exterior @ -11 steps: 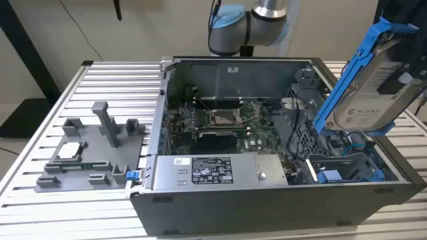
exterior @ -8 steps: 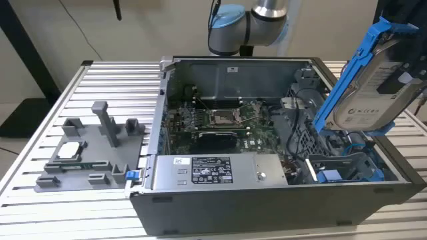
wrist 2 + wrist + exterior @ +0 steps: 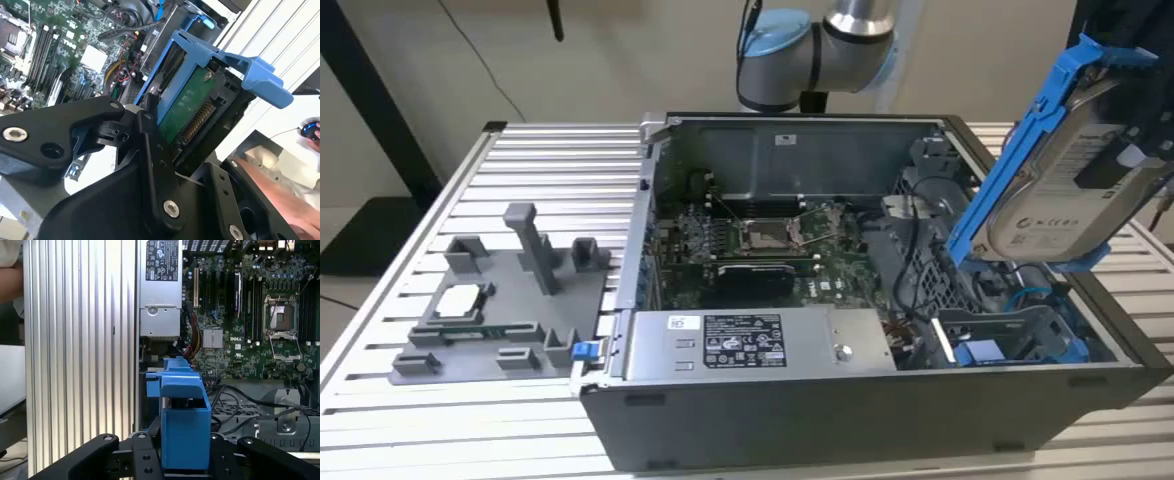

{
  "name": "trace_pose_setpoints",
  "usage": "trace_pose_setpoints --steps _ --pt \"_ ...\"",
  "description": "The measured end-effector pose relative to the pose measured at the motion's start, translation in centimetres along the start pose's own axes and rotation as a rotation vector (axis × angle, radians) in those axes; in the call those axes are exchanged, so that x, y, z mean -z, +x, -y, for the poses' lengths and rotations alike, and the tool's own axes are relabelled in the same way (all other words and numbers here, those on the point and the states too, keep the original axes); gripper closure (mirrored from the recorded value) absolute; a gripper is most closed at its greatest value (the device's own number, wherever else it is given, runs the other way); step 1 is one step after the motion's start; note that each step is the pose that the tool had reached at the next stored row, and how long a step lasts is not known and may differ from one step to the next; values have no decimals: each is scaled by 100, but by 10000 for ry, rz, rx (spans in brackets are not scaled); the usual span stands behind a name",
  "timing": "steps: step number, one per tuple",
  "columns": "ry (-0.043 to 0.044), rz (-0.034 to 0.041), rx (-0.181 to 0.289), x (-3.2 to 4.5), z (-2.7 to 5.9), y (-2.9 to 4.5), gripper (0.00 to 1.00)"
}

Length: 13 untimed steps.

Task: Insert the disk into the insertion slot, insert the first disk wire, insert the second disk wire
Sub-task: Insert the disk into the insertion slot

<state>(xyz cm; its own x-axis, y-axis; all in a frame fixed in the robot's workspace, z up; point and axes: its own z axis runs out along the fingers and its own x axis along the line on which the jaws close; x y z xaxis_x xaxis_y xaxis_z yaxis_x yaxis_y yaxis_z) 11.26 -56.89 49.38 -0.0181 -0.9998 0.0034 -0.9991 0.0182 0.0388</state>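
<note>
1. Gripper: clenched on the disk. In the first wrist view the black fingers flank the blue carrier on both sides, touching it.
2. Position: the disk hangs in the air above the case, at the end on the exterior view's right. It is over the slot but well clear of it, not yet in the rails.
3. Orientation: the long axis stands steeply, leaning so that the top goes toward the exterior view's right. The carrier's blue tab is uppermost and the labelled face is turned toward the exterior camera. The second wrist view shows the other face, a green board with a connector strip.
4. Handling, as I judge it:
   - The metal body is rigid and dense for its size; it looks shock-sensitive.
   - The plastic carrier likely flexes a little, so a skewed grip could twist it.
5. Best hold, by my reading: the carrier's side rails, squeezed across the width. That keeps pressure off the bare board, connector and label.
</note>
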Motion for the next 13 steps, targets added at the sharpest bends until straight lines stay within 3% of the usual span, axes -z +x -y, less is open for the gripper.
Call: trace_pose_setpoints --steps 3,11,13 --pt "43 3 0 -8 0 0 100" --pt "399 9 -2 -57 2 0 100" --pt "452 10 0 -70 3 0 100"
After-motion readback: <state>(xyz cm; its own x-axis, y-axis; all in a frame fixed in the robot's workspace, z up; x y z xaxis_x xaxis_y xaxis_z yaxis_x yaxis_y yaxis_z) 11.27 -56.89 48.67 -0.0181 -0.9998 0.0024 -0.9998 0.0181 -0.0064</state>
